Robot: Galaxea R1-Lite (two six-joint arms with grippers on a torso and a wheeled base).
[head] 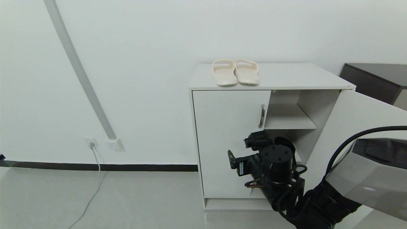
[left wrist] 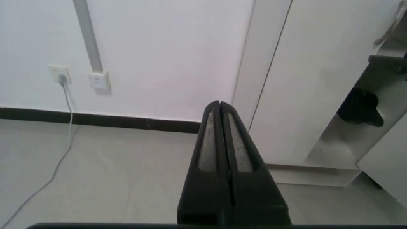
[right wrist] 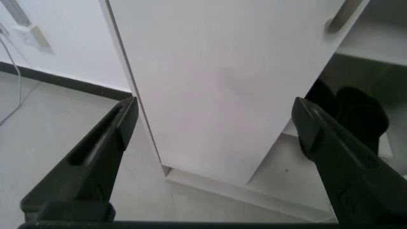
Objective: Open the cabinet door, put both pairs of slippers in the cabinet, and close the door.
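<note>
White cabinet point(head: 286, 78) stands vs. the wall point(head: 143, 63). Its L door point(head: 229, 143) is shut, w/ a silver handle point(head: 262, 115) on the edge. Its R door point(head: 349, 121) hangs open, swung out to the R side.

One pair of cream slippers point(head: 224, 76) sits on top of the cabinet. The 2 lie side by side and touch, strap ends toward the wall.

One pair of black slippers point(right wrist: 356, 114) is inside the cabinet, on the low shelf point(right wrist: 286, 172) on the open side, just past the edge of the shut door. The upper shelf point(head: 286, 119) is above them.

R arm point(head: 276, 171) is low in front of the cabinet, near where the shut door ends. R claw point(right wrist: 215, 108) is wide open and holds nothing. Its fingers point(right wrist: 95, 152) are spread far apart, and it faces the bottom part of the shut door.

L claw point(left wrist: 219, 105) is closed tight, both fingers pressed flat together w/ nothing in between. It points at the foot of the wall, next to the cabinet's L side.

A small white sticker point(head: 240, 167) is on the R arm. Its print is too small to read.

Other stuff: a grey strip point(head: 79, 70) slants down the wall. A socket point(head: 90, 142) is near its low end, w/ a grey cord point(head: 95, 178) going down to the floor point(head: 127, 200). Some dark furniture point(head: 375, 79) stands behind the open door.
</note>
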